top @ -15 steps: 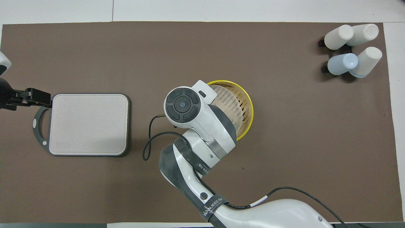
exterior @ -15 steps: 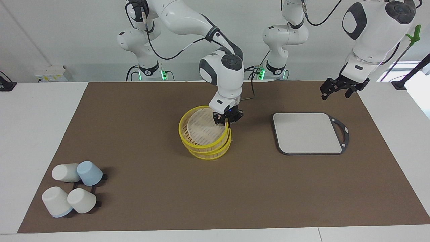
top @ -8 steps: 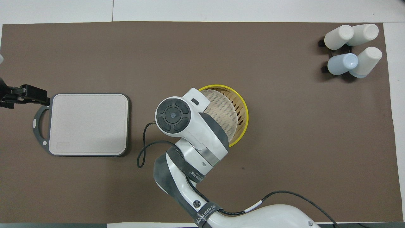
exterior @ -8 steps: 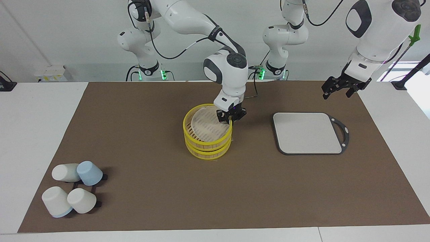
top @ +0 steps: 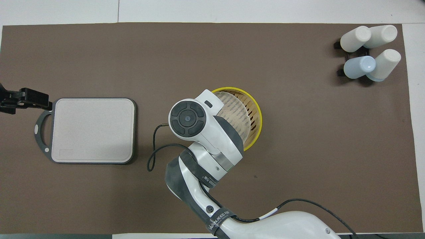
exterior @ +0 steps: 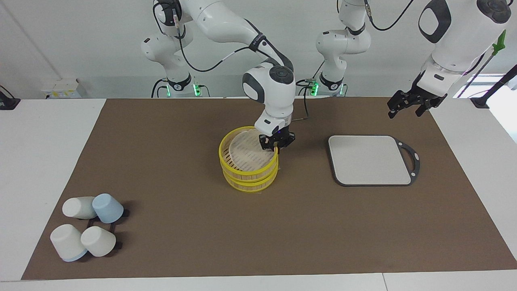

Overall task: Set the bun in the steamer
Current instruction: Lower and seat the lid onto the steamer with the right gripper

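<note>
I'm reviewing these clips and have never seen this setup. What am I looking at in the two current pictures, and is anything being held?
These are two white robot arms at a table with a brown mat. One picture faces the robots from across the table; the other looks down from above their end.

The right gripper is shut on the rim of the upper basket of the yellow-rimmed steamer, two stacked baskets, the upper lined with white paper. The left gripper hangs open above the mat near the grey cutting board, waiting.

Four cups, three white and one blue, sit on a rack at the right arm's end, farther from the robots. No bun shows in either picture.
</note>
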You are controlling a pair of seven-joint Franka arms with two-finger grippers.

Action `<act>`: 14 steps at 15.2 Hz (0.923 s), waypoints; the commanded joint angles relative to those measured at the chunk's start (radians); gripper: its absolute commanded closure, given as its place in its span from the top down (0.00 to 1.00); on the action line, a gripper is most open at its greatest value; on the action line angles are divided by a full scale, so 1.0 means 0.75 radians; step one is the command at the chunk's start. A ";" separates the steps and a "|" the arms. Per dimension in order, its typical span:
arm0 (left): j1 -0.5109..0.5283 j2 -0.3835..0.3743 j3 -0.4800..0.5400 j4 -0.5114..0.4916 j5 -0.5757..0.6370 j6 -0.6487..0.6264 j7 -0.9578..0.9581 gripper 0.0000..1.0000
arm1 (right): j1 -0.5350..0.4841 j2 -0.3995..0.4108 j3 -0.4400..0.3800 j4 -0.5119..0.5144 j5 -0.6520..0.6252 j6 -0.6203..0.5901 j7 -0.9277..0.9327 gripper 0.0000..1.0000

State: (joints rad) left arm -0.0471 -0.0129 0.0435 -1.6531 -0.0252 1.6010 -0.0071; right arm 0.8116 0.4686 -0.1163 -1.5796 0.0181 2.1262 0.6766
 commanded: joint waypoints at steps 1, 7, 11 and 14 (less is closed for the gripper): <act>0.004 0.001 0.009 0.024 -0.028 -0.032 0.024 1.00 | -0.012 -0.001 0.010 -0.054 0.019 0.090 -0.027 0.00; 0.010 -0.083 0.007 -0.072 -0.028 -0.016 0.022 1.00 | -0.023 -0.003 0.010 -0.093 0.027 0.194 -0.031 0.00; 0.014 -0.079 0.005 -0.068 -0.028 -0.014 0.028 1.00 | -0.082 0.001 0.010 -0.074 0.031 0.219 -0.080 0.00; 0.010 -0.079 0.005 -0.062 -0.026 -0.014 0.030 1.00 | -0.088 0.001 0.010 -0.052 0.045 0.217 -0.082 0.00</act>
State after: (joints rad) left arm -0.0443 -0.0486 0.0468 -1.6784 -0.0302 1.5942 -0.0044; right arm 0.7812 0.4496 -0.1076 -1.6236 0.0431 2.2202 0.6764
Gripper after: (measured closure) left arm 0.000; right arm 0.890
